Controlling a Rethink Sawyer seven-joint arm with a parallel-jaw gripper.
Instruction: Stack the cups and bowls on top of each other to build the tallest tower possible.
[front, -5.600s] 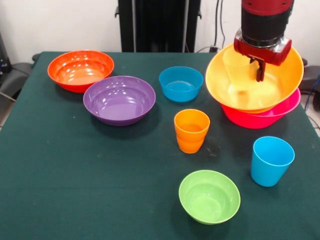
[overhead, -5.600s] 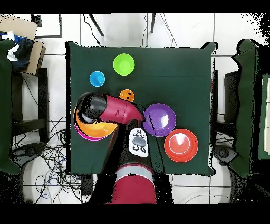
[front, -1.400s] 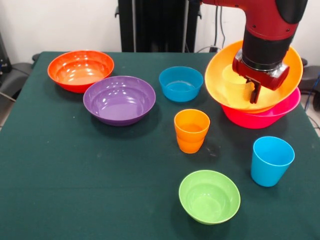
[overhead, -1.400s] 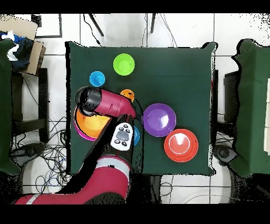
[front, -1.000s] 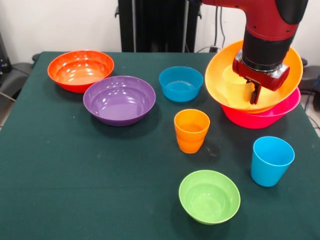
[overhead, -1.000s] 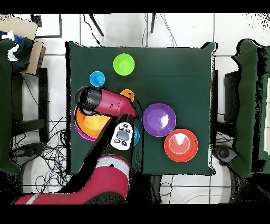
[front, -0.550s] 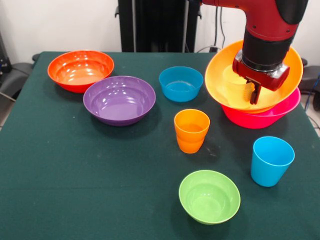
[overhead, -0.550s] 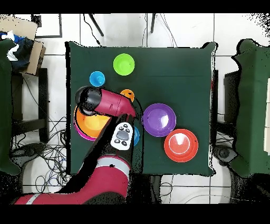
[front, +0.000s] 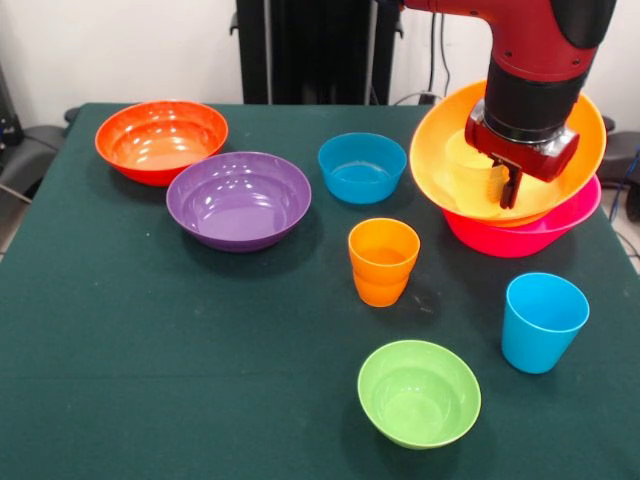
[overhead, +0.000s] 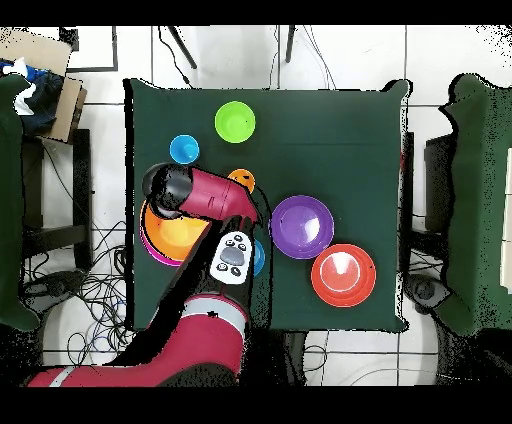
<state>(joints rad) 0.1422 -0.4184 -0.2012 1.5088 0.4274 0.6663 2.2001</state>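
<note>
Upper right of the front view: pincer (front: 510, 190) lowered inside the large glossy orange plastic bowl (front: 450, 175), itself tilted and nested in the hot pink large plastic bowl (front: 560, 232), 2 pieces forming the tower on the green-clothed bench (front: 180, 360). Pincer opening: closed, dark tips bunched against the bowl's inner wall. A pale yellowish cup shape inside the orange bowl, just left of the tips. Loose pieces all left of or below the pincer in frame: nearest the sky blue plastic tumbler (front: 543, 321), directly below; then the orange plastic tumbler (front: 383, 260), lower left, upright.

Bright, even light; soft shadows
</note>
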